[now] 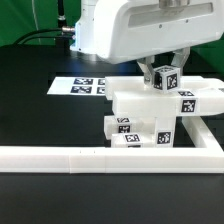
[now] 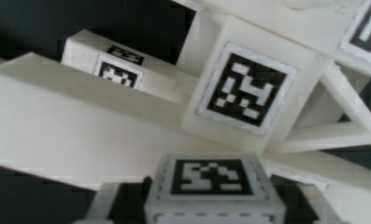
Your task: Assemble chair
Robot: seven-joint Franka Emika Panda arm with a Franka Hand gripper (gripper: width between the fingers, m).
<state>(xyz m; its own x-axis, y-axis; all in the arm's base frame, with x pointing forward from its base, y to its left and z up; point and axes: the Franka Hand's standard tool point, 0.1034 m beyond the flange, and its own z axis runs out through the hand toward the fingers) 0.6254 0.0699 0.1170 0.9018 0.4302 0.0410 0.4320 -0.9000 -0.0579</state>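
My hand [image 1: 166, 65] straddles a small cube atop the chair pieces [image 1: 145, 118], which sit on the tabletop [image 1: 30, 120] in the corner of the border rail [image 1: 100, 155]; it pinches the cube

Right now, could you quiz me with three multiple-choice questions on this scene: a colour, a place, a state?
1. The chair parts are: A white; B red; C brown.
2. The marker board lies: A atop those parts; B flat on the table, at the exterior view's left of them; C propped upright.
3. The gripper is: A touching the table; B astride a tagged cube; C far from every part.
Answers: A, every piece is white; B, it lies flat on the black table; B, it straddles the small cube.
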